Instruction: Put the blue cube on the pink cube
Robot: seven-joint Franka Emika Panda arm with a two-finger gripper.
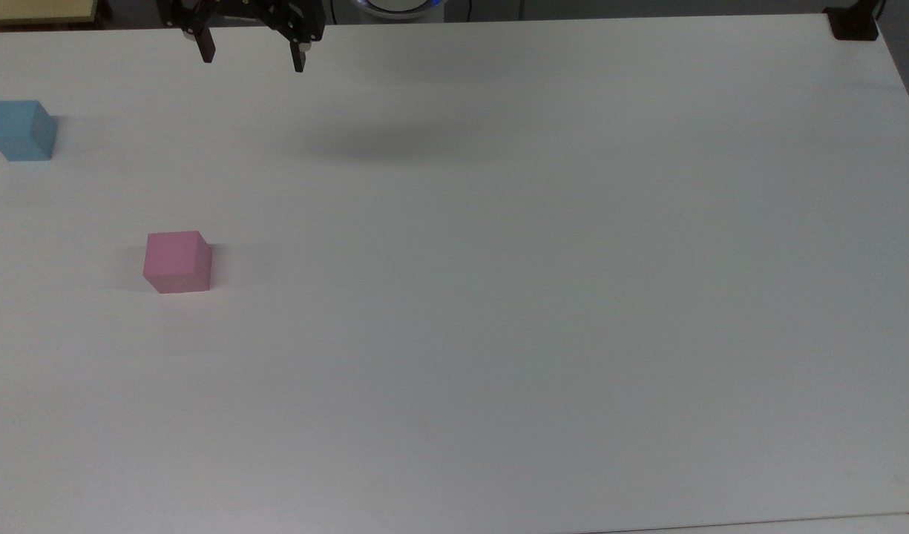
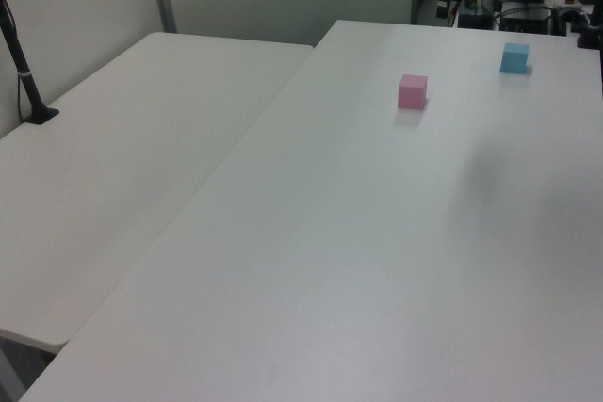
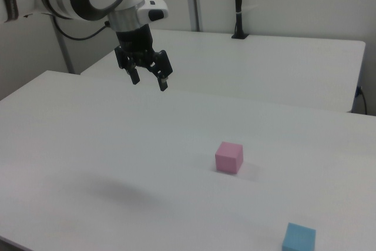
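Sky-blue, the blue cube [image 1: 21,130] is seen resting on the white worktop [image 1: 543,259] at the top view's far left, well apart from the pink cube [image 1: 177,261]. The tool [image 1: 252,58] hangs released and empty, so travel toward the top view's left is judged necessary.

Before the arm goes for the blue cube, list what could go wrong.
1. The blue cube sits near the table's edge at the top view's left; a nudge could push it off.
2. The open gripper hangs high and far from it, so a long approach could land off-centre.
3. The pink cube is equally small; a slightly offset placement could topple.
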